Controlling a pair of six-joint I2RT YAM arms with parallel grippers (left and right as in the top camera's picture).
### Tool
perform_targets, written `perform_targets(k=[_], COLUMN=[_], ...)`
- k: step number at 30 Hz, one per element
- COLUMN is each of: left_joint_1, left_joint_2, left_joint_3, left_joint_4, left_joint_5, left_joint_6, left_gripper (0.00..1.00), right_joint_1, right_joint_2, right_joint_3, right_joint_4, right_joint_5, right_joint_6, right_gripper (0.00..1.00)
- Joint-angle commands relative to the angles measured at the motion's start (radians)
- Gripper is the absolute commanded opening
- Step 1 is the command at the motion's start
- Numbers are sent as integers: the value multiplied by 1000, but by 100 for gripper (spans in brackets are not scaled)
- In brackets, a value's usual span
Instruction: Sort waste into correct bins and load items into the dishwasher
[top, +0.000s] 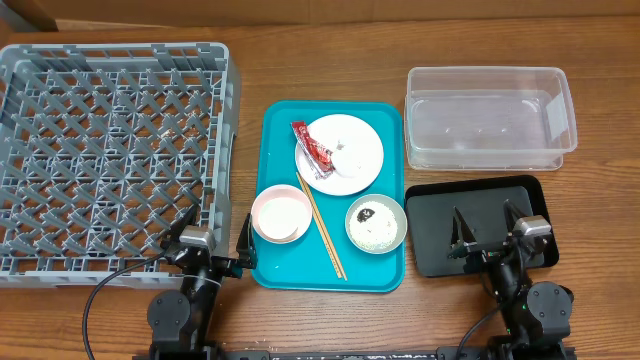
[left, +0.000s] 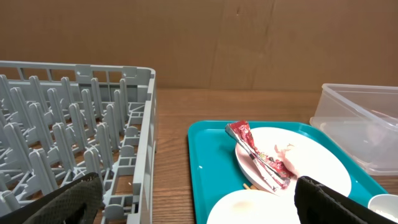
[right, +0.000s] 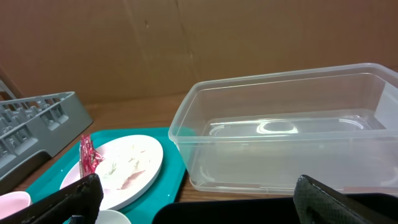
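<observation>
A teal tray (top: 282, 120) holds a white plate (top: 352, 165) with a red wrapper (top: 312, 147) and crumpled white paper (top: 347, 150). Below it sit a pale pink bowl (top: 280, 213), a grey-green bowl (top: 375, 223) with rice and a brown scrap, and wooden chopsticks (top: 322, 226). The grey dish rack (top: 110, 155) is at the left. The clear tub (top: 488, 117) and black tray (top: 480, 245) are at the right. My left gripper (top: 213, 243) is open and empty at the rack's front right corner. My right gripper (top: 483, 228) is open and empty over the black tray.
The left wrist view shows the rack wall (left: 146, 134), the teal tray (left: 214, 168), the plate (left: 311, 158) and wrapper (left: 255, 155). The right wrist view shows the clear tub (right: 280, 130) close ahead and the plate (right: 124, 165) at left. A brown cardboard wall stands behind the table.
</observation>
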Motion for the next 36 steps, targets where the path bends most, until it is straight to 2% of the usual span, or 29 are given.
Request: perform_targets(k=[1,4,7,14,21,29,33,36], left_joint_1=[-6,-6,-6,-6,-6,-6,-6,-6], left_joint_2=[-9,-9,-9,56,349,769,898,934], left_joint_3=[-4,-4,10,181,489,930,1044,1048], left_joint_4=[-2,13,23,-139,-402,-817,-948,-992], left_joint_5=[-4,2,3,2,3,2,6,10], left_joint_6=[-7,-9,-62,-67,-66,-66,-67,-66], left_gripper=[100,100,100,100,100,100,100,100], right_joint_1=[6,6,6,6,6,6,6,6], right_joint_2=[-11,-11,-11,66,293,644,812,872], right_joint_3=[-4,0,23,140,408,772,944,993], right_joint_4=[19,22,16,-79,-306,-628,-736,-711], right_joint_5=[-14,-18,-18,-40,-45,-45,-96,-217], right_joint_6=[0,4,31,76,75,75,79,70], right_gripper=[100,100,100,100,100,100,100,100])
